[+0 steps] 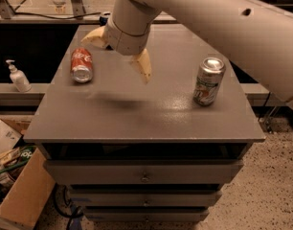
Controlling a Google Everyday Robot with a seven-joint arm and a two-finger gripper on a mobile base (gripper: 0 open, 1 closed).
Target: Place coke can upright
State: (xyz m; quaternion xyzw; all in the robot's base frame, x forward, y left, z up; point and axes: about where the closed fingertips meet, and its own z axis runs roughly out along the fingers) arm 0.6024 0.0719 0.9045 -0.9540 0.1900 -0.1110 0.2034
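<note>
On the grey cabinet top (161, 114), in the single camera view, the coke can (82, 64) is seen lying on its side near the far left corner, its silver end turned toward the camera. The task is therefore judged to be at its start: the can is neither gripped nor stood up, and reaching, closing, lifting, turning and setting down are all left to be done.

Just to the right of the coke can, raised above the surface, the gripper (115, 59) is held on a thick cream-coloured arm. Its two pale, tapered fingers (142, 67) are spread wide with nothing between them; one is pointed toward the coke can, but no contact is seen.

Well apart from the coke can, to its right, a silver-green can (208, 80) is found standing upright.

The coke can is a smooth red aluminium cylinder with white script, likely to roll if nudged from the side. The cabinet top is flat and matt with a faint sheen, and drawers (144, 172) with small knobs are fitted beneath it.
</note>
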